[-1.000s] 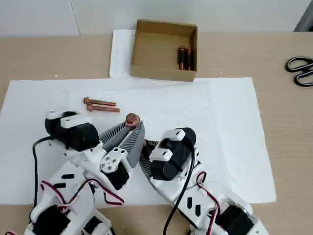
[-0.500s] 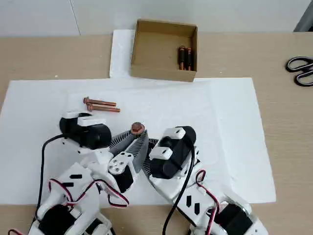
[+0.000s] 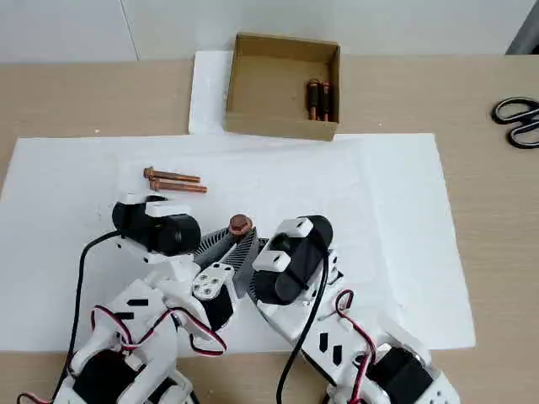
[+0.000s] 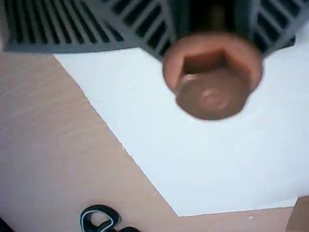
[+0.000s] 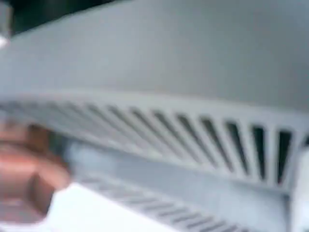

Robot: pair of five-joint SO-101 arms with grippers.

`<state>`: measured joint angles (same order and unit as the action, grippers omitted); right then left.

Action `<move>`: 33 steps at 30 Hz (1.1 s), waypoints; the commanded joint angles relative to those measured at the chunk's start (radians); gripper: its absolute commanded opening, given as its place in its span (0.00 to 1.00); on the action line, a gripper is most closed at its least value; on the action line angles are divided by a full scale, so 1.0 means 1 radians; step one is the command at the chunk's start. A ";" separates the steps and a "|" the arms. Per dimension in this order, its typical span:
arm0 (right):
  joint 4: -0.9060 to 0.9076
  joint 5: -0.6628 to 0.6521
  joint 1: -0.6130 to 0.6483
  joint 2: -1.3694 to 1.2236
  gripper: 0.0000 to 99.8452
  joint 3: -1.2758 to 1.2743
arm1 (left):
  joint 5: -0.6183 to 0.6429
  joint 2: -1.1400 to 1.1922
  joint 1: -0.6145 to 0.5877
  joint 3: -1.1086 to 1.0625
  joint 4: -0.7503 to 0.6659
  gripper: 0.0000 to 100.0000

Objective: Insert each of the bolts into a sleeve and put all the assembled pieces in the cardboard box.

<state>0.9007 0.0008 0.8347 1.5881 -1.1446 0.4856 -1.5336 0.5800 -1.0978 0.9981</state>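
Currently the left gripper [image 3: 239, 230] is gripping a bolt [image 3: 240, 223], well apart from the cardboard box [image 3: 253, 84], probably awaiting sleeve alignment; I cannot tell the right gripper's [image 3: 255, 252] state.

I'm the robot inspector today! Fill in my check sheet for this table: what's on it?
Surface: wooden table, white paper over it.
Job's things: cardboard box holding two assembled pieces; two loose bolts on the paper.
Clutter: scissors on the bare table, off the paper.
Grippers: left gripper shut on a bolt, head up; right gripper close beside it.
Cables: black cables loop along both arms.
Surroundings: pale surface beyond the table.
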 commanded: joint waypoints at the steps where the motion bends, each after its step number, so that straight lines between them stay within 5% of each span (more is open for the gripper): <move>1: -0.035 -0.015 -0.002 0.013 0.00 0.018 | -0.003 0.008 0.002 -0.016 0.005 0.00; 7: -0.033 -0.014 -0.004 0.013 0.00 0.018 | -0.003 0.011 0.002 -0.016 0.006 0.02; 13: -0.028 -0.012 -0.004 0.013 0.00 0.018 | -0.003 0.014 0.002 -0.018 0.032 0.15; 33: -0.033 -0.009 -0.005 0.013 0.00 -0.020 | -0.038 0.014 0.000 0.114 0.020 0.15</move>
<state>0.9007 -0.0008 0.8332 1.5927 -1.1676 0.4565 -1.5228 0.5738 -1.0579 1.0303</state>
